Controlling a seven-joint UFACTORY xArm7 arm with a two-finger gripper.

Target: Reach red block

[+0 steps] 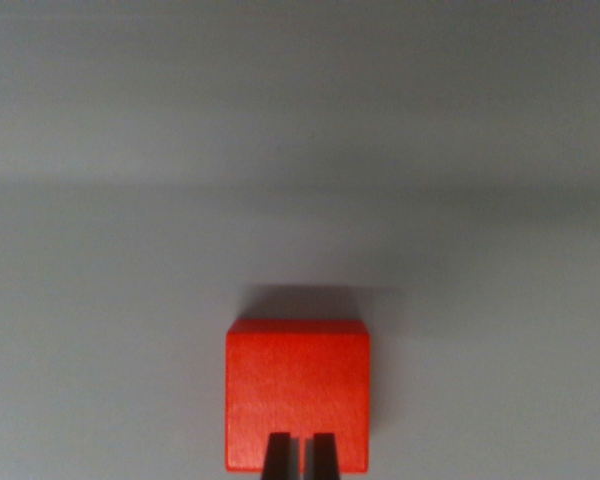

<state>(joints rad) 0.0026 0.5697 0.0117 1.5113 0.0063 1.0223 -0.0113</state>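
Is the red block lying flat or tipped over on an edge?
Flat. The red block shows a level top face and straight edges.

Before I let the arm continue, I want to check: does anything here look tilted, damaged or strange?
Nothing stands out. The red block sits flat and square on the plain grey surface, with no visible damage. The gripper shows in front of its lower edge, fingertips nearly together.

One red block (297, 385) sits in the wrist view, the only block there. One gripper (301, 457) shows at the bottom edge, with two dark fingertips (277, 457) over the block. One plain grey surface (300, 150) fills the rest of the frame.
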